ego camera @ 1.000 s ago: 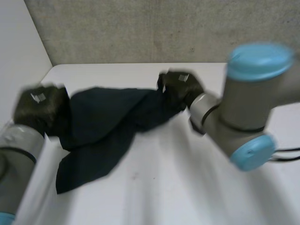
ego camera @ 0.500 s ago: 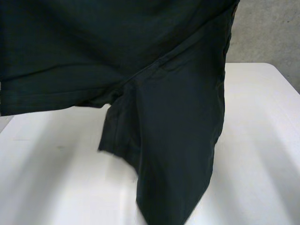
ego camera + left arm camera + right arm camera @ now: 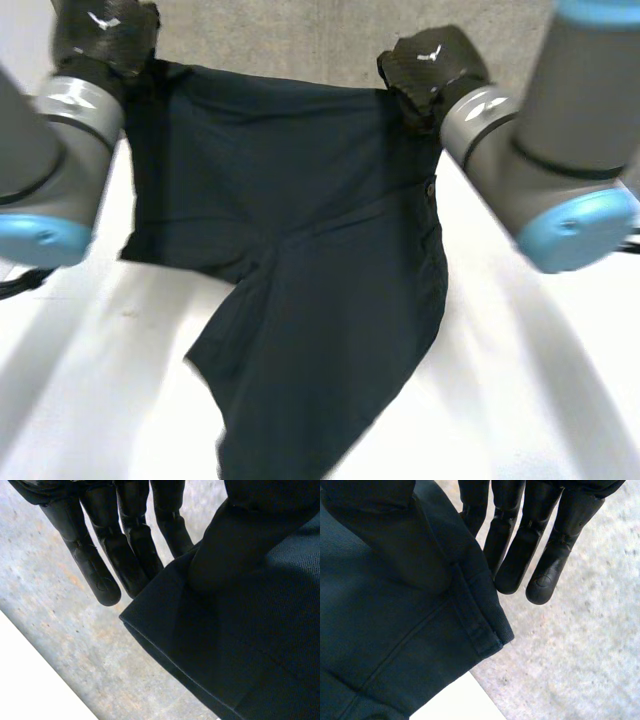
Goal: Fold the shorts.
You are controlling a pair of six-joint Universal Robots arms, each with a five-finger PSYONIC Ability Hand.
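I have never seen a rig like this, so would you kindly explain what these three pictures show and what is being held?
This is a robot with two grey arms, each ending in a black hand with fingers and a thumb. The wide picture comes from a camera between and behind the arms, looking down at a white table. The other two come from cameras on the wrists, each looking along its own palm. The left hand and the right hand each pinch a top corner of the dark shorts, thumb in front and straight fingers behind the cloth. The shorts hang spread between them, legs trailing down toward the table. Behind it stands a grey wall.
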